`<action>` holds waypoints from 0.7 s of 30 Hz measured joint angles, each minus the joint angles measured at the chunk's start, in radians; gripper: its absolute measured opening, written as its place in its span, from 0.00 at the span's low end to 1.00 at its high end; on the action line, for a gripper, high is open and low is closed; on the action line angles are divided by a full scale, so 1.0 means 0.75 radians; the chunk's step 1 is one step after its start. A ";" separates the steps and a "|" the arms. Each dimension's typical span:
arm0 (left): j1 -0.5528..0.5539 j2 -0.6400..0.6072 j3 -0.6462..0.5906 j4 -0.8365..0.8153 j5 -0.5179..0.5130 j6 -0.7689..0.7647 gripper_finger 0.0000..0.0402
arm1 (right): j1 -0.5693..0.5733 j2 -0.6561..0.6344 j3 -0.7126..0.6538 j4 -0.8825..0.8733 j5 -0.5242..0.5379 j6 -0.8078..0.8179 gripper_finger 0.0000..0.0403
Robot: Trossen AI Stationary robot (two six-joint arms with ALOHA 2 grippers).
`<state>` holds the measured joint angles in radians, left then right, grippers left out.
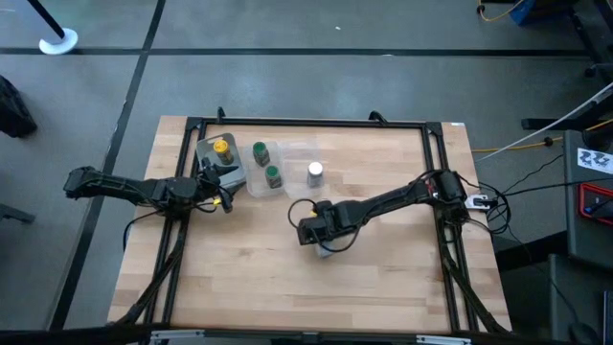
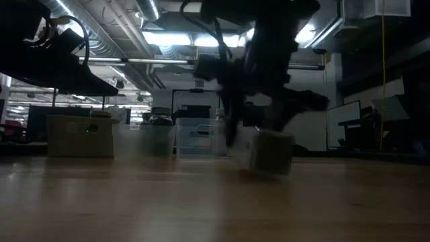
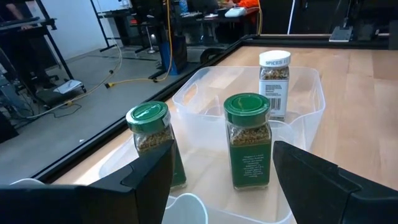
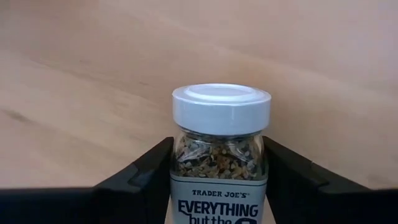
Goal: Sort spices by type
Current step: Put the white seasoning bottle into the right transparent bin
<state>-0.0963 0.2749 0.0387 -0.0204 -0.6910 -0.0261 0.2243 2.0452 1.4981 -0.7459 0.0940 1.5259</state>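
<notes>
Gripping white-lidded jar (image 4: 221, 155) between its fingers, right claw (image 1: 323, 244) mid-table; left claw (image 1: 222, 196) open beside containers.

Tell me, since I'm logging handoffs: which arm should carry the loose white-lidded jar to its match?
Right: its end effector already brackets the white-lidded jar; the left end effector sits by the bins.

Left arm (image 1: 144, 189): dark, slim, jointed links; a small yellow spot is seen near the wrist.
Right arm (image 1: 383, 204): dark, jointed links; a black cable loop is seen at the wrist.
Left gripper (image 3: 221, 177) fingers: matte black, flat, angular.
Right gripper (image 4: 214, 171) fingers: matte black, wedge-shaped, bevelled edges.
Shoulder of right arm: a white patch is seen.
</notes>
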 joint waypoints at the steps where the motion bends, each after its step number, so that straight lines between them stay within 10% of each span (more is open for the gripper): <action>1: 0.000 0.000 0.000 0.000 0.000 0.000 0.63 | -0.008 -0.003 0.017 -0.006 -0.001 -0.035 0.50; 21: 0.000 0.000 -0.001 0.006 0.000 0.049 0.63 | -0.302 -0.013 0.728 -0.314 0.378 -1.268 0.50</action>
<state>-0.0965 0.2749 0.0380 -0.0157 -0.6909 0.0106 -0.0023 2.0354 2.0444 -0.9814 0.3776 0.5750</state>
